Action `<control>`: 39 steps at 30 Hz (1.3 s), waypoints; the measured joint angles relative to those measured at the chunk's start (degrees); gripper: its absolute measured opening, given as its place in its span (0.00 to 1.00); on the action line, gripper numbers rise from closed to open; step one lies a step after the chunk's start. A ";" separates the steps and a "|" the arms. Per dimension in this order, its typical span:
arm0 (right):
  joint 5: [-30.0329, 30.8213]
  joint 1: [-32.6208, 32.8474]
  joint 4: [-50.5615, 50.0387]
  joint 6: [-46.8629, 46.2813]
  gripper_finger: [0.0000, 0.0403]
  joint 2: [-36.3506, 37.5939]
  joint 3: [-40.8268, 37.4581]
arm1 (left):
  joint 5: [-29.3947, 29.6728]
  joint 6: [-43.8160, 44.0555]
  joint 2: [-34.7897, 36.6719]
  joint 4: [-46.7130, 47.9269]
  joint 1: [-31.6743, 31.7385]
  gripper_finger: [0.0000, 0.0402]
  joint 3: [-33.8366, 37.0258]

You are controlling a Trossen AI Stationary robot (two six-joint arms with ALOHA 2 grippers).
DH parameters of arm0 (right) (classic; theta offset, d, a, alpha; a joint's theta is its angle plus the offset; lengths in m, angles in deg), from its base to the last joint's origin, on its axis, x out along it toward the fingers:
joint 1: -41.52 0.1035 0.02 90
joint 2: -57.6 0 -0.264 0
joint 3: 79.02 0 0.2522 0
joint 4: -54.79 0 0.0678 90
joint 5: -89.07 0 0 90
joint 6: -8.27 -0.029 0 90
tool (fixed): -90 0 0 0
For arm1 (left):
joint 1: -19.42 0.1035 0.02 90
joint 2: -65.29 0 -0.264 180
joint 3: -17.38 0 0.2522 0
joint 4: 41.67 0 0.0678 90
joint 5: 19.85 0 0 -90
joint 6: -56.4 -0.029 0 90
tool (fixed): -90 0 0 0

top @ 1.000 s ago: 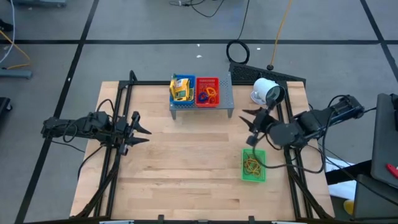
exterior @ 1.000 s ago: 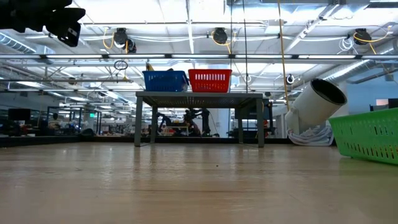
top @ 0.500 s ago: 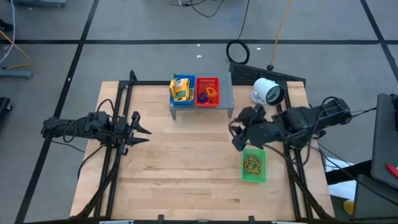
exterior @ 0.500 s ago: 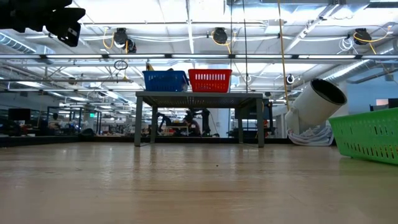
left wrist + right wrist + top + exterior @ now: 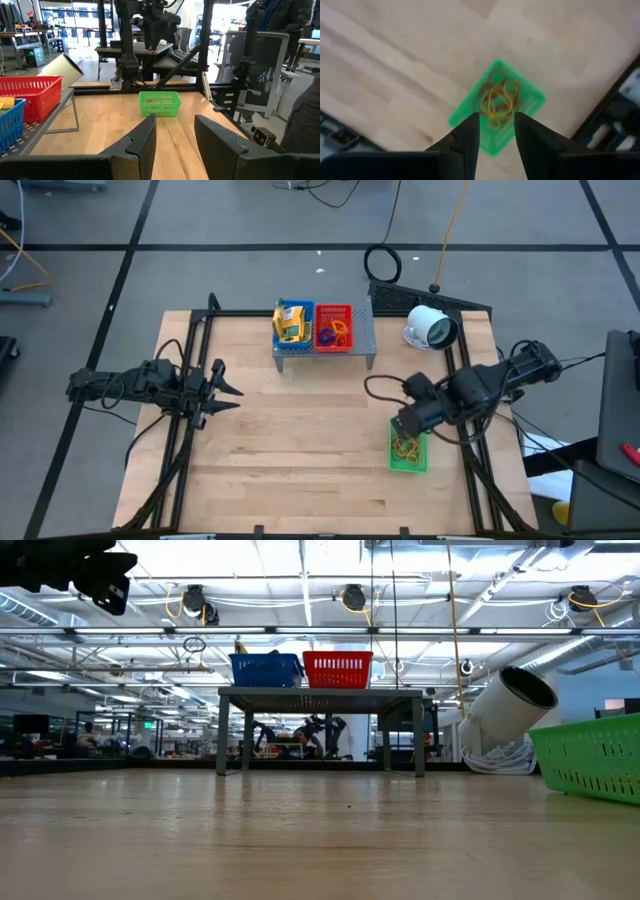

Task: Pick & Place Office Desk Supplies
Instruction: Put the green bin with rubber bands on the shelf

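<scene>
A green basket (image 5: 408, 450) holding tan rubber-band loops (image 5: 497, 102) rests on its base near the table's right edge. My right gripper (image 5: 404, 423) hangs above the basket's far end, pointing down, open with nothing between its fingers (image 5: 496, 120). A blue basket (image 5: 292, 323) with yellow crayon packs and a red basket (image 5: 334, 326) with coloured rubber bands stand on a grey perforated stand (image 5: 366, 340) at the far middle. My left gripper (image 5: 226, 387) waits open at the left, level, pointing toward the right edge (image 5: 175, 125).
A white round camera-like device (image 5: 430, 327) lies at the far right, just behind my right arm. Black frame rails (image 5: 190, 370) run along both table sides. Bare wood (image 5: 300, 440) spreads across the middle and near part of the table.
My right gripper has swung from pointing toward the table's left edge to tipping steeply down, rolling as it went. It has come toward the near edge and now hangs over the green basket. The baskets have stayed where they were.
</scene>
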 joint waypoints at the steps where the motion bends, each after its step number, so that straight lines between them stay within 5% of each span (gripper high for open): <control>1: -1.05 0.49 -0.26 -0.90 0.27 0.00 -0.29 | 0.00 0.00 0.00 -0.01 0.00 0.36 0.00; 11: -7.38 8.20 0.06 -13.15 0.27 1.44 -7.50 | 0.00 0.00 0.00 -0.02 0.00 0.36 0.00; 30: -18.97 6.62 0.99 -35.04 0.28 1.35 -19.78 | 0.00 0.00 0.00 -0.02 0.00 0.36 0.00; 39: -13.04 7.04 18.46 -41.31 0.28 5.11 -33.41 | -0.02 0.00 0.00 0.00 -0.01 0.36 0.00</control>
